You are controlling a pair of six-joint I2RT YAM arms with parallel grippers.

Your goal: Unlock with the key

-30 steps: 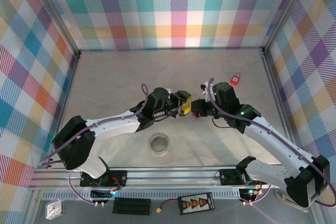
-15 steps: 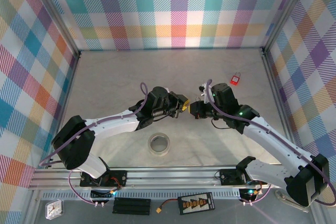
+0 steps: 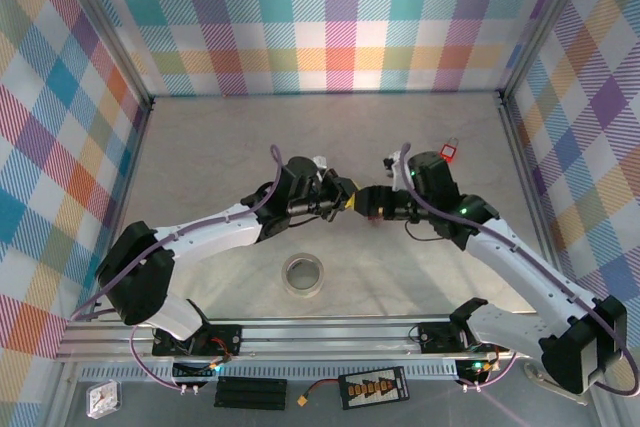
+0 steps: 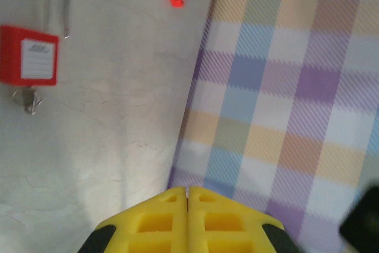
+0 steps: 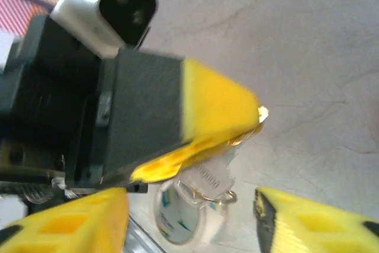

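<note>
Left end effector (image 3: 352, 199): newly clenched on key (image 5: 208, 173); right end effector (image 5: 189, 198) released; handover complete, far-right padlock (image 3: 447, 153) awaits.

Your desk (image 3: 220, 147): grey, marbled top. Tape roll (image 3: 303, 274) lies flat on it, hole up, about mid-width, near front rail (image 3: 330, 329). Plaid walls (image 3: 330, 17) close desk on left, back and right. Past rail, on lower ledge nearest you: small white square thing (image 3: 102, 400) at far left, black block (image 3: 250, 391), black box with orange marks (image 3: 373, 387), loose wire with yellow plug (image 3: 303, 404) between those two.
</note>
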